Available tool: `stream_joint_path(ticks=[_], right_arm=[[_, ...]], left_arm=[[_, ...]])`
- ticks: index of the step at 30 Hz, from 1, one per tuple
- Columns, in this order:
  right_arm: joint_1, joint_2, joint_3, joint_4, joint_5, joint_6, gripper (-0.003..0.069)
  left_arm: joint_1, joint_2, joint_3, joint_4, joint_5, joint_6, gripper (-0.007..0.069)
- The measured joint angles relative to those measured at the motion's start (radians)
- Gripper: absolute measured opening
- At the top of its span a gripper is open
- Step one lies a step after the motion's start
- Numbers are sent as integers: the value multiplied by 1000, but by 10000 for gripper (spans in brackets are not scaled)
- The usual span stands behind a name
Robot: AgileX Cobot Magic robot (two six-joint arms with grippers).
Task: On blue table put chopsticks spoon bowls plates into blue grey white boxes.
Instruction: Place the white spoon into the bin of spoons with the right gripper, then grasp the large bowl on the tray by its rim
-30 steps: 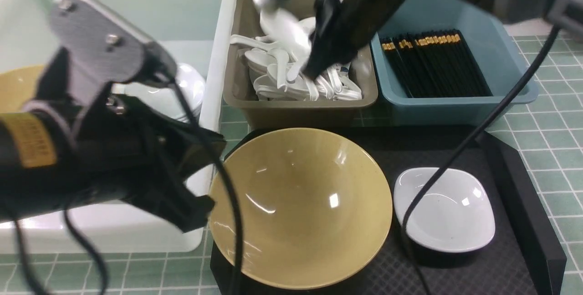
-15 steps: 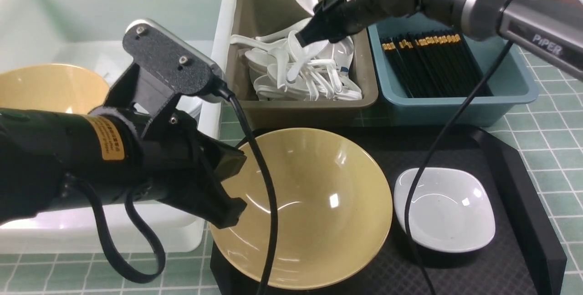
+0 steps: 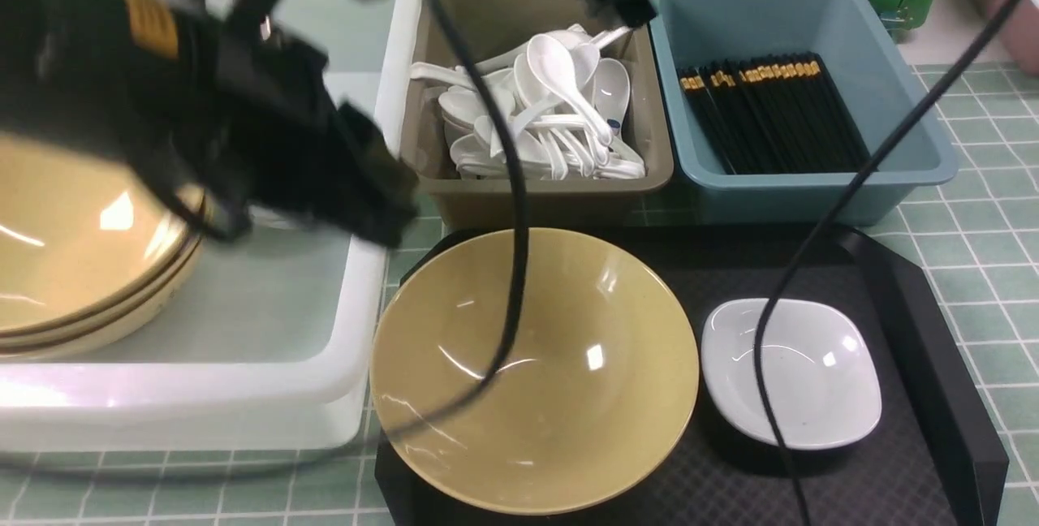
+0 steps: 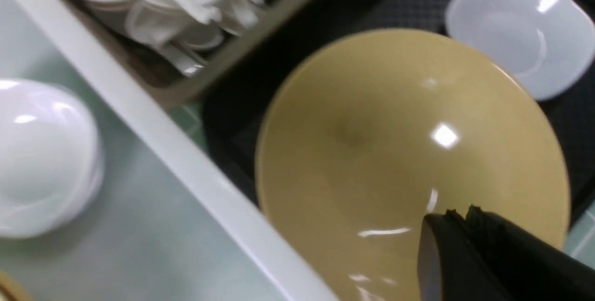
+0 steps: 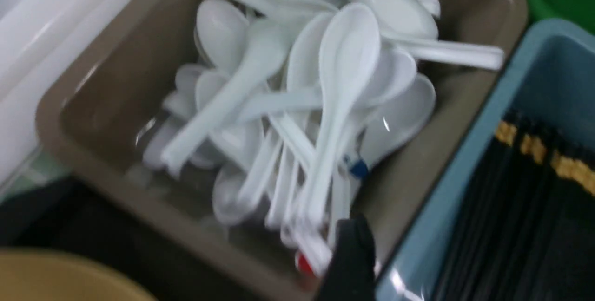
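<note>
**Student:** Where do the task's things lie?

**Tutor:** Centre: a heap of white soup spoons (image 3: 552, 104) in the grey-brown bin (image 3: 536, 195). Right: black chopsticks (image 3: 771, 116) with gold bands, laid side by side in the dusty-blue bin (image 3: 812, 189). Left: a stack of tan bowls (image 3: 73, 258) in the white tub (image 3: 357, 331). The left wrist view also shows white dishes (image 4: 42, 157) in that tub.

**Student:** And in front of the bins?

**Tutor:** A black tray (image 3: 917, 323) on the green-tiled desk (image 3: 990, 266) carries one upright tan bowl (image 3: 536, 372). Just beside it, on the right, is a white rounded-square dish (image 3: 791, 372). Whether the two touch cannot be told.

**Student:** The arms?

**Tutor:** The left fingers (image 4: 446, 245) are clenched, pressed tip to tip, by the tub's right wall near the tan bowl on the tray — the arm is blurred in the front view. The right fingers (image 5: 351, 254) hang above the right side of the grey-brown bin, over the spoons. Only one finger shows there, so whether they are spread or clenched cannot be told.
</note>
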Motion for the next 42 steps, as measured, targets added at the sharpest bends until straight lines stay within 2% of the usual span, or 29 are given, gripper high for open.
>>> stream_joint_path(ticks=[4, 8, 11, 15, 17, 23, 25, 29, 42], right_arm=[[0, -65, 12, 56, 65, -44, 559], [0, -138, 90, 113, 70, -55, 552], [3, -268, 262, 125, 72, -74, 544], [8, -428, 493, 128, 72, -79, 540], [9, -475, 569, 128, 72, -79, 540], [9, -607, 817, 128, 67, -79, 540], [9, -624, 858, 128, 63, -79, 540], [9, -632, 888, 128, 57, -79, 540], [9, -635, 890, 125, 33, -79, 540]], left_arm=[[49, 110, -81, -13, 42, 32, 2], [47, 199, -116, -29, 70, 92, 2], [13, 277, -133, -32, 87, 135, 4], [-13, 342, -164, -21, 87, 126, 12], [-16, 371, -182, -16, 88, 119, 31], [-17, 516, -266, 21, 102, 123, 178], [-20, 565, -289, 48, 102, 133, 244], [-45, 631, -310, 125, 100, 144, 318], [-60, 703, -317, 220, 37, 123, 333]])
